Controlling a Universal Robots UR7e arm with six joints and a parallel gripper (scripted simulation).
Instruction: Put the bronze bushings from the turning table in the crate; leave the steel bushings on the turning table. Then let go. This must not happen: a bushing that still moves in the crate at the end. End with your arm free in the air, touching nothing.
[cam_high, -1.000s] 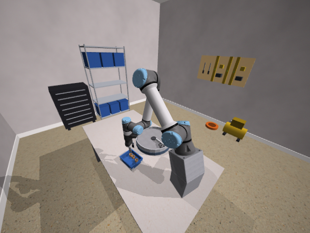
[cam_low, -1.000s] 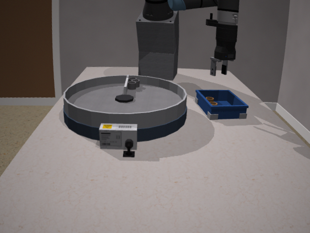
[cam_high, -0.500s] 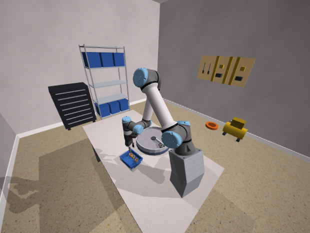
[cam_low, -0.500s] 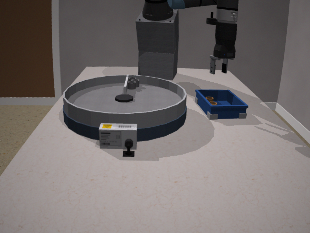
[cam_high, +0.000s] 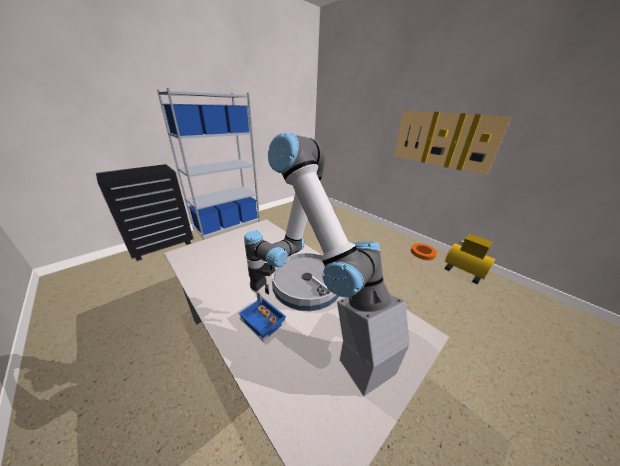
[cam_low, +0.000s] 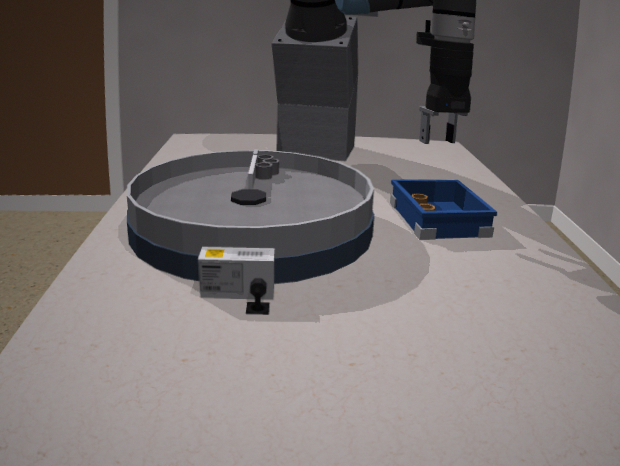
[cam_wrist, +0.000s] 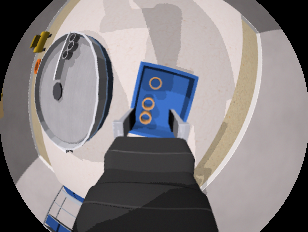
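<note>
My gripper (cam_high: 258, 293) (cam_low: 437, 131) (cam_wrist: 152, 124) is open and empty, hanging above the far end of the blue crate (cam_high: 249, 315) (cam_low: 453, 222) (cam_wrist: 182, 91). Three bronze bushings (cam_wrist: 149, 103) (cam_high: 267, 314) lie in the crate; only two of them show in the exterior view (cam_low: 423, 201). The round grey turning table (cam_high: 290, 280) (cam_low: 250, 224) (cam_wrist: 76, 102) stands beside the crate. A small cluster of dark steel bushings (cam_low: 266, 164) (cam_high: 320, 289) (cam_wrist: 72, 43) sits on it near its far rim, next to a thin bar. I see no bronze bushing on the turning table.
A grey control box (cam_low: 235, 273) with a knob sits against the turning table's front. The arm's grey pedestal (cam_high: 373, 340) (cam_low: 315, 100) stands behind the turning table. The table's right edge runs just past the crate. Shelves and a cabinet stand by the far wall.
</note>
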